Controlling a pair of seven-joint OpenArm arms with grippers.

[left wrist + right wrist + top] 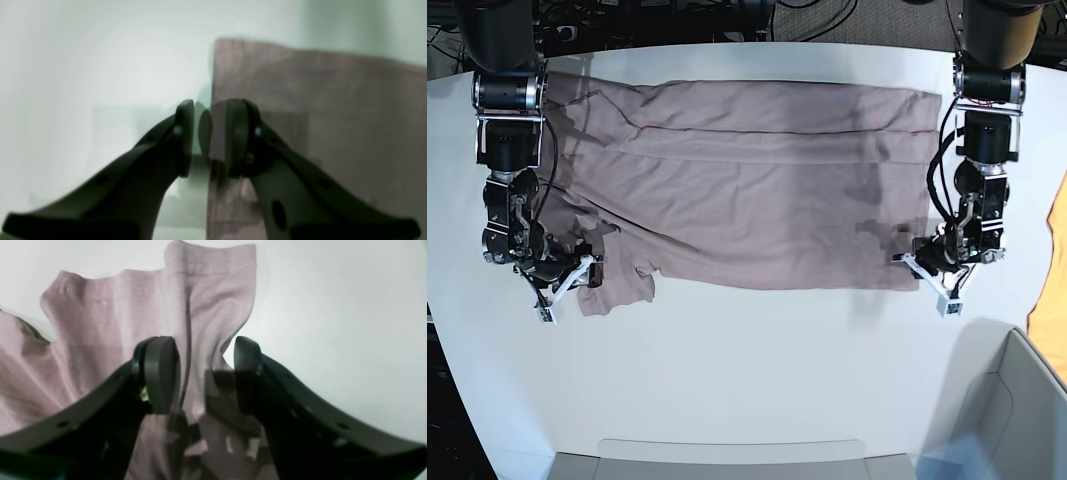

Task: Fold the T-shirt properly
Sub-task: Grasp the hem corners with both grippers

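Both grippers, left [924, 262] and right [567, 272], spread open at T-shirt [747, 190] near-edge corners on table [747, 380], positioned for fold.

T-shirt [747, 185] spread on table [757, 370], end effectors at its ends.

This looks like a robotics lab. A plain white table [747, 370] fills the base view, with two black robot arms mounted at its far corners. Behind the table's far edge lie tangled black cables [677, 15]. A grey bin [1017, 410] stands at the table's near right corner.
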